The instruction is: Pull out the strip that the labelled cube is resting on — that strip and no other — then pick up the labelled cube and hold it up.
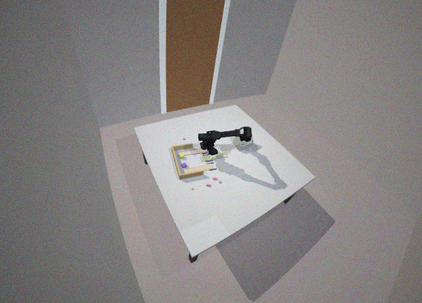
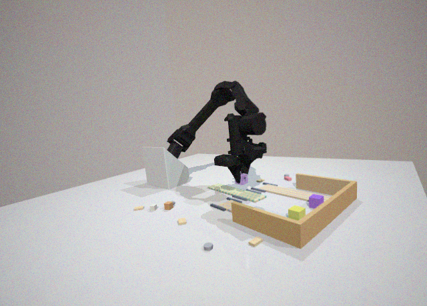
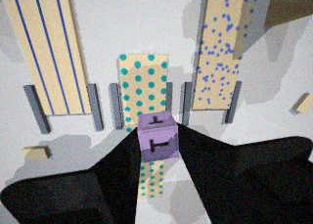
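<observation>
In the wrist view the claw [image 3: 157, 153] grips the lilac T-marked cube [image 3: 156, 138] between both black fingers, above the teal-dotted strip [image 3: 143, 82]. Beyond lie a blue-striped strip [image 3: 46, 48] at 11 o'clock and a blue-speckled strip [image 3: 217, 53] at 1 o'clock, on the white counter [image 3: 117, 19].

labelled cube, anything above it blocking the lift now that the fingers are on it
Nothing visible does. The gripper is shut on the lilac labelled cube, one black finger on each side, over the teal-dotted strip. Only the gripper and arm are above it; the wooden tray stands off to the side.
</observation>
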`<state>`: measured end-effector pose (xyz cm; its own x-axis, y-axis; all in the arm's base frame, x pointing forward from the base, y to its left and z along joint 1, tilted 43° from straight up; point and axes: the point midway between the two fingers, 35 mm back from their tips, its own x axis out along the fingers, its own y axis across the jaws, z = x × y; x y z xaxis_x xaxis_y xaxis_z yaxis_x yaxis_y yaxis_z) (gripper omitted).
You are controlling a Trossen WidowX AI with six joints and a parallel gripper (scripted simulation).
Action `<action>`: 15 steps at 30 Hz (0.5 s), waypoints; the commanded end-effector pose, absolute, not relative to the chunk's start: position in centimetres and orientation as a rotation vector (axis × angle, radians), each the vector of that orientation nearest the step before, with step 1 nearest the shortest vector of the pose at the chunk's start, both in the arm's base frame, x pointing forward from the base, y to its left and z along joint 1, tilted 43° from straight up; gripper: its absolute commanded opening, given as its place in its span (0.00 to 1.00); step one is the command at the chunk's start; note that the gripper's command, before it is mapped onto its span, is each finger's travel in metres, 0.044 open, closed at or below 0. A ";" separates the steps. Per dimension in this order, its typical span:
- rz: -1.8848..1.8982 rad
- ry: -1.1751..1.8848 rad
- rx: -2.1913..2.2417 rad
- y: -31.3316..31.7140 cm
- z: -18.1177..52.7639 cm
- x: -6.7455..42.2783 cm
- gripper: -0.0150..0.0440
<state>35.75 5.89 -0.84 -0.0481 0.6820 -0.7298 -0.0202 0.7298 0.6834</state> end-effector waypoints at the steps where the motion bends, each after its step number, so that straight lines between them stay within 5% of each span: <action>1: 0.620 1.525 0.555 5.6 -0.6 34.9 0.25; 15: 0.619 1.528 0.556 5.1 -0.8 30.1 0.25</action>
<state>31.09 5.29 -0.95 -0.0556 0.6824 -0.7288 -0.0155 0.7293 0.6840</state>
